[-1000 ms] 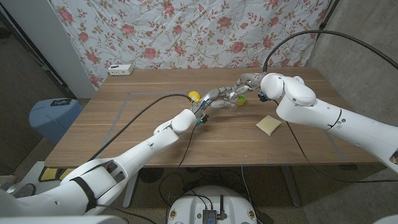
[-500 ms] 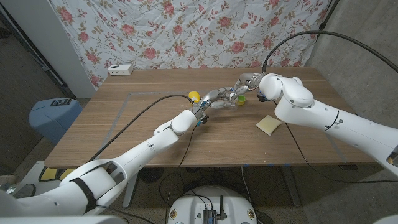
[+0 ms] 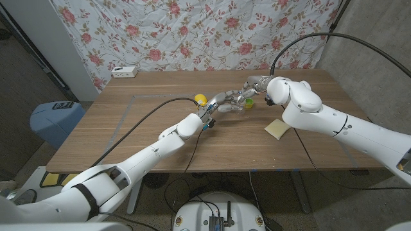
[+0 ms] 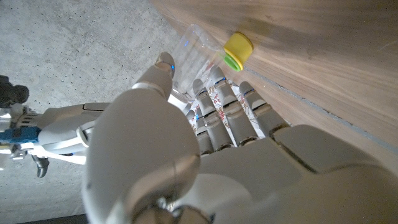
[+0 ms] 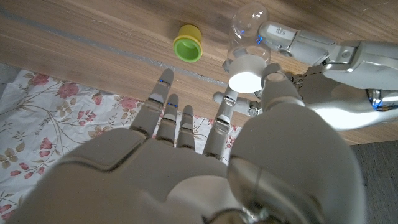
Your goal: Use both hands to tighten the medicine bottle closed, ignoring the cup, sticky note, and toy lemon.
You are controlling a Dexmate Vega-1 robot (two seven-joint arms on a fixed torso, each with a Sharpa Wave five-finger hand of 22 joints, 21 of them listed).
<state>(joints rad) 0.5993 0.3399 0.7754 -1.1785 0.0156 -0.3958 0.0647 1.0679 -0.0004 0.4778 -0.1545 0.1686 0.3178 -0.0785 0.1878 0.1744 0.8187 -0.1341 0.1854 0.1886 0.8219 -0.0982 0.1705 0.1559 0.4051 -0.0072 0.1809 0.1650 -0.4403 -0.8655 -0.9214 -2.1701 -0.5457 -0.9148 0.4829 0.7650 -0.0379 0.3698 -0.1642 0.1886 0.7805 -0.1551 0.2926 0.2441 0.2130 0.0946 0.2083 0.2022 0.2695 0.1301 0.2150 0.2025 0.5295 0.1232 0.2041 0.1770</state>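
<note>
Table (image 3: 128, 135): wooden, one. Two robot hands meet over its far middle.

Medicine bottle (image 5: 247, 37): one, clear plastic with a white cap (image 5: 246, 67). In the head view it is mostly hidden between the two hands, held up above the far middle of the table. In the left wrist view the clear body (image 4: 193, 59) shows just past the fingertips.

Left hand (image 3: 221, 101): fingers wrapped around the bottle's body, thumb on one side and the other fingers on the other, as the left wrist view shows. It grips the bottle.

Right hand (image 3: 255, 85): reaches in from the far right. In the right wrist view its thumb and one finger lie at the white cap, the remaining fingers spread apart. Whether they truly pinch the cap, I cannot tell.

Cup (image 3: 249, 102): one, small, yellow with a green rim, standing upright just beside the bottle, on the right. Also seen at (image 4: 237, 51) and (image 5: 187, 45).

Toy lemon (image 3: 200, 99): one, yellow, on the table just left of the left hand.

Sticky note (image 3: 277, 128): one, pale yellow, flat on the table nearer the front, under the right arm.

White box (image 3: 124, 72): one, at the table's far left edge, before the flowered cloth (image 3: 192, 32).

Blue bin (image 3: 54, 119): one, on the floor left of the table.
</note>
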